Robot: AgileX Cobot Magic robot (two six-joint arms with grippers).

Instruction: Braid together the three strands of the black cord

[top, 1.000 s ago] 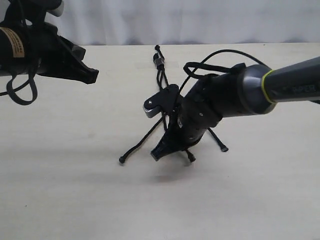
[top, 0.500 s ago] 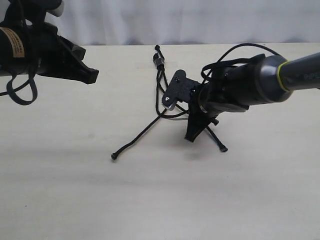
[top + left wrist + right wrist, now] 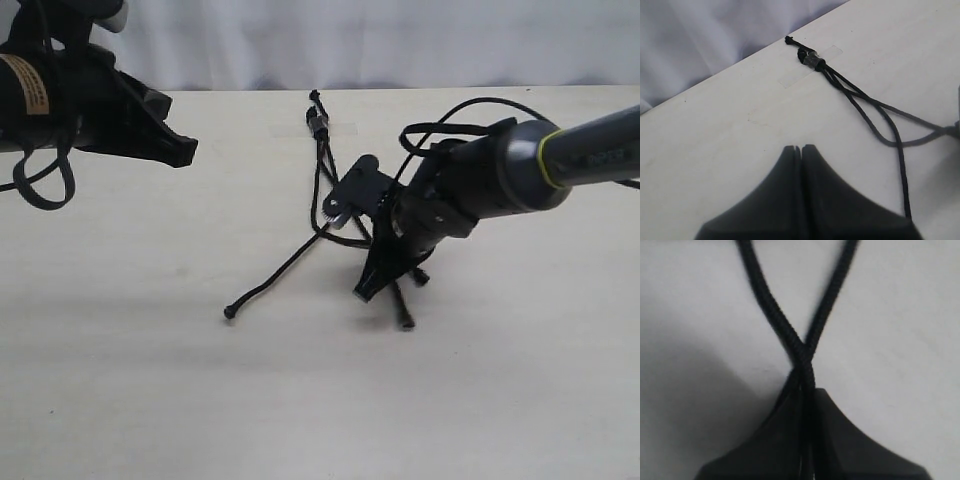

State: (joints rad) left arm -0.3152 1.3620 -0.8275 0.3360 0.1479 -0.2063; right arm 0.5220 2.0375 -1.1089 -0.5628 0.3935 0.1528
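Three strands of the cord lie on the table, fanning toward the near edge. Nearest is one knobbed tip, just beside the right gripper. A second tip lies well off to the left, and its strand slants freely back toward the middle. A third dark end shows close behind the gripper, too hidden by the arm to be sure of.

The right gripper tilts down to the table among the strands. In the right wrist view two strands cross just ahead of it and one runs into the seam between its fingers, which are pressed together on it. The bulky right arm and its glossy cable block the middle stretch of the cord in the exterior view; only a short loop shows under the bracket.

Farther back on the left, the left gripper hangs above the table, well apart from the cord. The left wrist view shows its fingers closed against each other with nothing between.

Beyond, the strands gather into a knot held under clear tape, with a short stub past it. A white curtain closes the far side.
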